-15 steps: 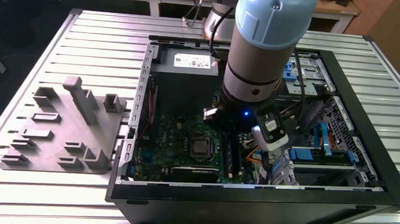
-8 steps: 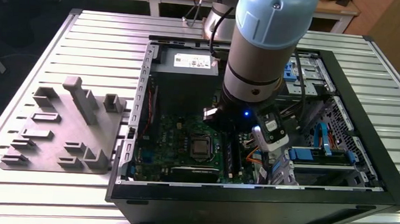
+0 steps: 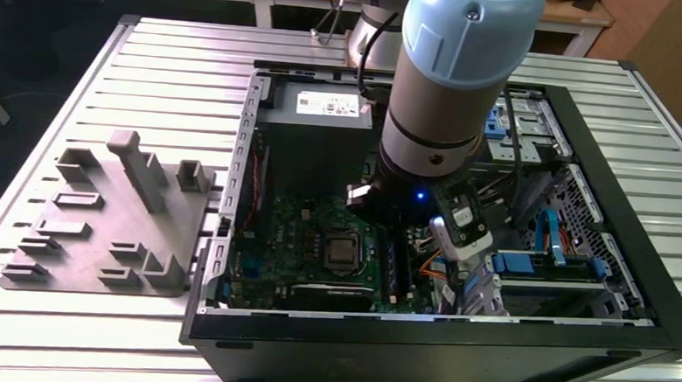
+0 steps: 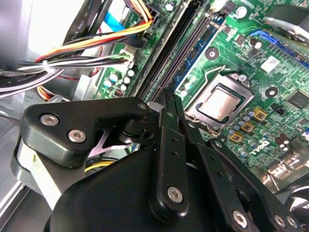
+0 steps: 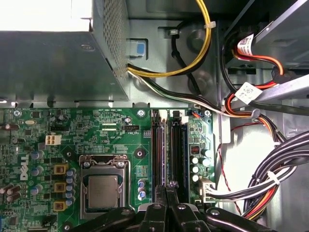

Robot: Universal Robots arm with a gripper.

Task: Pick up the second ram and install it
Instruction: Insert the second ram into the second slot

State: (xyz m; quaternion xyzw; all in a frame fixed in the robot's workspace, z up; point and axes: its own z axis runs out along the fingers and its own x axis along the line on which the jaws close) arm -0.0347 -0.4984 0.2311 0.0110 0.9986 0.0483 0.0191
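Note:
My gripper [image 5: 167, 186] hangs low inside the open computer case [image 3: 616, 284], with its black fingertips [image 4: 167, 102] drawn together, shut. The tips are over the near end of the long black memory slots [image 5: 169, 150] of the green motherboard [image 5: 72, 130]. In the second wrist view the same slots [image 4: 178, 48] run away from the tips. I cannot make out the second ram apart from these slots, and nothing shows sticking out from between the fingers. In the exterior view the arm [image 3: 445, 100] stands upright over the slots [image 3: 398, 262] and covers the gripper.
A processor socket [image 5: 102, 187] lies beside the slots. The grey power supply [image 5: 53, 58] and bundles of cables [image 5: 270, 183] crowd the slots' other sides. A grey fixture plate with blocks [image 3: 105, 222] lies on the slatted table at the exterior view's left.

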